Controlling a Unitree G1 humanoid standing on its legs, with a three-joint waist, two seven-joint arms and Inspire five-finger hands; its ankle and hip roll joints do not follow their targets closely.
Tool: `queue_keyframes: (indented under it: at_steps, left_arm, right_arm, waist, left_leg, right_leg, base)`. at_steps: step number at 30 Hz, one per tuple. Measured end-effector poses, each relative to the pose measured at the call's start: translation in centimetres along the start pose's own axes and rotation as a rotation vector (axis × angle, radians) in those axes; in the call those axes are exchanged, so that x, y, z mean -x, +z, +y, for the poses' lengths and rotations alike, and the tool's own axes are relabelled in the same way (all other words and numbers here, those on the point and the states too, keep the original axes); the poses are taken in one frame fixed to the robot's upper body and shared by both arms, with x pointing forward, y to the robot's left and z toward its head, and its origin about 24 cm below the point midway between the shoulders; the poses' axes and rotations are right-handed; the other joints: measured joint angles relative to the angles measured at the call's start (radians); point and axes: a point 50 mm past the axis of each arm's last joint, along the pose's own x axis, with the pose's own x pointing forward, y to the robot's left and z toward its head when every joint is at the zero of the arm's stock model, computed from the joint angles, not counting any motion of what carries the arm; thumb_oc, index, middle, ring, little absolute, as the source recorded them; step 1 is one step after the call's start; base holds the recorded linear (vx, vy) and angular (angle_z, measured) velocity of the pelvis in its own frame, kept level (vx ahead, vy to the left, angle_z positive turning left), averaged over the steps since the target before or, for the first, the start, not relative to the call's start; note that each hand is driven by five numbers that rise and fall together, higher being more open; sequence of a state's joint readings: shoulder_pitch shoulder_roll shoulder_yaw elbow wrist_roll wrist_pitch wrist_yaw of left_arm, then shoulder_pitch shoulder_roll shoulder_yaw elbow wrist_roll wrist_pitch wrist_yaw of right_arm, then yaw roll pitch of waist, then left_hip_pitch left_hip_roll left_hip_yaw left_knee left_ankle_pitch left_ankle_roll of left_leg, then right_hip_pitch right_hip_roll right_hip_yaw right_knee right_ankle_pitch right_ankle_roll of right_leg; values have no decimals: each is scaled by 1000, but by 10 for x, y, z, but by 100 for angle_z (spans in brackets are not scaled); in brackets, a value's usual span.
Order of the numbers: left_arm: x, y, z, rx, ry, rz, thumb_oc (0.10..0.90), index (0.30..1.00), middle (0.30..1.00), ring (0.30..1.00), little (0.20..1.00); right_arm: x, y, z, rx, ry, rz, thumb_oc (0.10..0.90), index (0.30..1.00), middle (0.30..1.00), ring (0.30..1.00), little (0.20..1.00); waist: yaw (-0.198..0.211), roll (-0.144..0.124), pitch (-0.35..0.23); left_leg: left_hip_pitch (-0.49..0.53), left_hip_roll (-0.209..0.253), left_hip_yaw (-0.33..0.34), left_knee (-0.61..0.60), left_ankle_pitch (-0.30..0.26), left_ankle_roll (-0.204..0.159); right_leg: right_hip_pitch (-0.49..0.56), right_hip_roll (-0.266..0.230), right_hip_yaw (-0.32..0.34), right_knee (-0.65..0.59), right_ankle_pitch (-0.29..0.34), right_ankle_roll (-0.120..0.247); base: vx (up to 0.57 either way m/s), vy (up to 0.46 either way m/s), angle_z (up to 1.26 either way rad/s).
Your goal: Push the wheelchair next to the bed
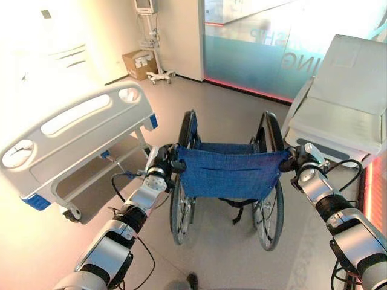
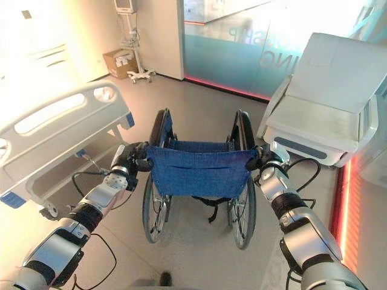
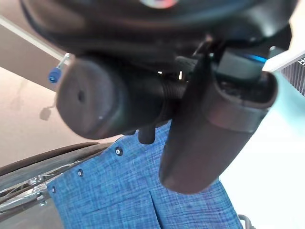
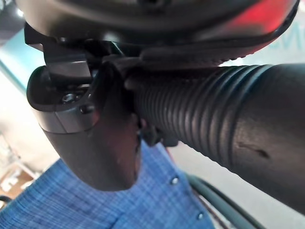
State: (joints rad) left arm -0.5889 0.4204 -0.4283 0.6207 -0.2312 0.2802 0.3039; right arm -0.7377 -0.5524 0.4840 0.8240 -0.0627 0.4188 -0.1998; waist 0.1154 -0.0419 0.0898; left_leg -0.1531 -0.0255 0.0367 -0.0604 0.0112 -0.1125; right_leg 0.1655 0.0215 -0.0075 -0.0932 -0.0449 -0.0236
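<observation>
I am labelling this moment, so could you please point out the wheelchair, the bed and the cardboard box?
wheelchair (image 1: 233, 174): left eye view, on the blue fabric backrest.
bed (image 1: 81, 121): left eye view, on the white end board.
cardboard box (image 1: 138, 63): left eye view, on its front face.

You see the wheelchair (image 1: 228, 181) with a matt blue woven cloth back, ribbed black rubber push grip (image 4: 228, 129), smooth white plastic bed footboard (image 1: 78, 130).

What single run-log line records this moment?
left hand: shut on wheelchair handle | right hand: shut on handle | bed: ahead-left, apart | stage: pushing
</observation>
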Motion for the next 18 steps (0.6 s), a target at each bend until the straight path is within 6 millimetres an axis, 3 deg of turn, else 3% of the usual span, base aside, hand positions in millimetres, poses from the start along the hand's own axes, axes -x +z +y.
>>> queue_keyframes:
  at_steps: [1, 3, 6, 8, 10, 12, 13, 14, 15, 17, 18]
  left_arm:
    - [0, 1, 5, 9, 10, -3, 400, 300, 300, 300, 300]
    - [1, 2, 11, 24, 20, -8, 400, 300, 300, 300, 300]
    - [1, 4, 15, 16, 19, -16, 400, 300, 300, 300, 300]
    - [0, 8, 18, 13, 23, -28, 400, 300, 300, 300, 300]
    - [-5, 18, 23, 5, 31, -45, 400, 300, 300, 300, 300]
    - [-7, 22, 27, -11, 33, -51, 400, 300, 300, 300, 300]
    - [-7, 25, 27, -18, 31, -61, 400, 300, 300, 300, 300]
    - [-8, 27, 27, -19, 31, -66, 400, 300, 300, 300, 300]
    - [-8, 27, 28, -20, 32, -64, 400, 300, 300, 300, 300]
    - [-8, 27, 26, -28, 33, -61, 400, 300, 300, 300, 300]
    - [-9, 26, 25, -32, 32, -58, 400, 300, 300, 300, 300]
  right_arm:
    - [-1, 6, -3, -1, -8, -17, 400, 300, 300, 300, 300]
    - [-1, 12, -5, -3, -11, -38, 400, 300, 300, 300, 300]
    - [0, 13, -3, -6, -5, -41, 400, 300, 300, 300, 300]
    - [-1, 16, -6, -9, -10, -47, 400, 300, 300, 300, 300]
    - [-2, 22, -6, -21, -12, -57, 400, 300, 300, 300, 300]
    - [-2, 21, -4, -27, -7, -53, 400, 300, 300, 300, 300]
    - [-2, 21, -4, -29, -7, -52, 400, 300, 300, 300, 300]
    - [-2, 21, -4, -35, -8, -54, 400, 300, 300, 300, 300]
    - [-2, 20, -3, -37, -6, -53, 400, 300, 300, 300, 300]
    - [-2, 17, -1, -37, -1, -49, 400, 300, 300, 300, 300]
    - [-2, 15, 0, -36, 2, -47, 400, 300, 300, 300, 300]
  waist:
    - [17, 28, 14]
    - [23, 56, 17]
    - [31, 49, 15]
    - [32, 35, 12]
    - [15, 38, 19]
    - [14, 30, 19]
    - [14, 25, 19]
    - [10, 26, 20]
    - [-1, 25, 20]
    - [-16, 35, 21]
    - [-26, 40, 22]
  left_leg:
    - [-12, 30, -15, -37, 2, -4]
    - [-43, 66, 14, 2, 2, -4]
    - [-22, 63, 54, 121, -1, 1]
    - [23, 23, 77, 115, 27, 40]
    - [67, 13, 102, 91, 85, 156]
    - [107, 8, 120, 65, 82, 194]
    - [122, 0, 130, 57, 70, 203]
    - [147, -7, 137, 40, 63, 215]
    - [177, -17, 138, 26, 59, 223]
    - [227, -21, 125, 6, 38, 231]
    - [254, -21, 95, 0, 28, 232]
  right_leg:
    - [15, 20, 31, 0, -13, -14]
    - [39, 37, 50, 0, -37, -15]
    - [49, 7, 53, 64, -110, 2]
    - [38, -46, 46, 145, -172, 58]
    - [-9, -66, -52, 315, -215, 107]
    - [-63, -90, -102, 470, -218, 119]
    - [-92, -107, -116, 538, -209, 130]
    - [-155, -129, -122, 666, -186, 170]
    - [-195, -154, -128, 747, -184, 187]
    - [-250, -171, -152, 768, -192, 175]
    - [-288, -176, -165, 716, -191, 175]
  base:
    - [560, 132, -92]
    - [425, 123, -59]
    - [469, 104, -42]
    - [456, 99, -40]
    - [457, 80, -25]
    - [389, 61, -23]
    - [418, 50, -28]
    - [386, -16, -18]
    - [476, -66, -9]
    - [345, -119, 2]
    - [296, -198, 9]
